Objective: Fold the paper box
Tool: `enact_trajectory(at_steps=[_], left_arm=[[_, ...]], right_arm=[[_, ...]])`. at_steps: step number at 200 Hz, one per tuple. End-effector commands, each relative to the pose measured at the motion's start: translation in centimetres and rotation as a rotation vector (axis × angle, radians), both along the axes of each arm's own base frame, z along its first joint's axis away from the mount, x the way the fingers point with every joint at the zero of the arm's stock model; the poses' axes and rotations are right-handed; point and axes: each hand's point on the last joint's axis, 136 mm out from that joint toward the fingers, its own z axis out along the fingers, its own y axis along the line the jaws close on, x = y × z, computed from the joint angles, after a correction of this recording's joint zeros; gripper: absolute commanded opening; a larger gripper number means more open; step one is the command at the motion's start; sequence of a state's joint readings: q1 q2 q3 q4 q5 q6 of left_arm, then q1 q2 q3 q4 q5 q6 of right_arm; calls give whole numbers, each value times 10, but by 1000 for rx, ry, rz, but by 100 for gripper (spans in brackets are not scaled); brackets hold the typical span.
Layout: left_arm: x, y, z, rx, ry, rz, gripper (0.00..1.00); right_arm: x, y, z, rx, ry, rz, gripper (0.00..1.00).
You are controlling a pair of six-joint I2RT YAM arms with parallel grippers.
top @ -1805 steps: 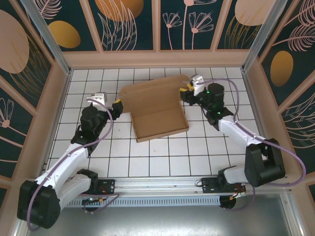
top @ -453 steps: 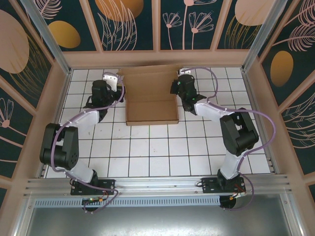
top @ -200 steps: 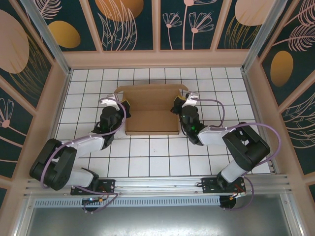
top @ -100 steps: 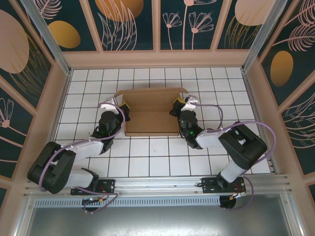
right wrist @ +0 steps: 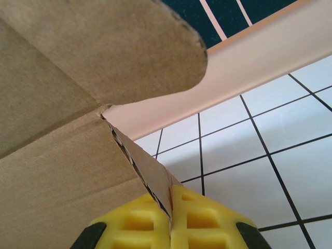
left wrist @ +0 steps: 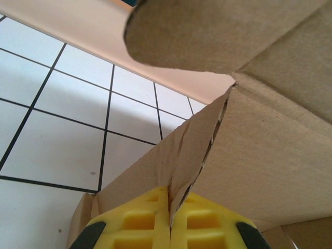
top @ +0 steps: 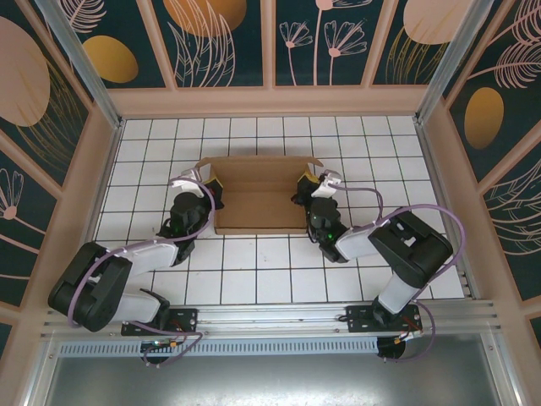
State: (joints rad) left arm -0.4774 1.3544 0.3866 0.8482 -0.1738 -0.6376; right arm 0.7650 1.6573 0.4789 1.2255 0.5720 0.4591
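Jaws of the left gripper [left wrist: 169,210] are pressed together on a thin side flap at the left end of the paper box [top: 260,201], with the torn-looking cardboard edge pinched between its yellow pads [left wrist: 137,224]. Jaws of the right gripper [right wrist: 170,207] clamp the matching flap at the box's right end in the same way. The box is a shallow brown tray, open on top, and its rear panel carries a rounded tab [right wrist: 129,46] at each upper corner. It lies flat on the white tiled table [top: 254,266]. Both arms reach the box from its near side, one at either end. Beyond the box runs a pale ledge [top: 270,101], with dark floral wall panels [top: 220,42] above it.
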Motion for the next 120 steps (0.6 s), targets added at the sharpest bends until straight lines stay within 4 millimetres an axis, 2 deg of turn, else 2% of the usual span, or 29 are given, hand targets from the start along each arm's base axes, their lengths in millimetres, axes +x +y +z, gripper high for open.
enact_trajectory(at_steps=[1,71,90,120], left_arm=[[-36,-11,-68,30,240,-93,0],[-61,-2,-92,8,309,-100,0],[-64,-1,-97,14,325,-103,0],[-63,-2,-95,17,323,-105,0]], right_arm=[[-33,22,-66,-125,183,149,0],[-61,19,-93,-177,228,165,0],[-64,19,-99,-187,242,152,0],[-60,20,-103,-189,254,131,0]])
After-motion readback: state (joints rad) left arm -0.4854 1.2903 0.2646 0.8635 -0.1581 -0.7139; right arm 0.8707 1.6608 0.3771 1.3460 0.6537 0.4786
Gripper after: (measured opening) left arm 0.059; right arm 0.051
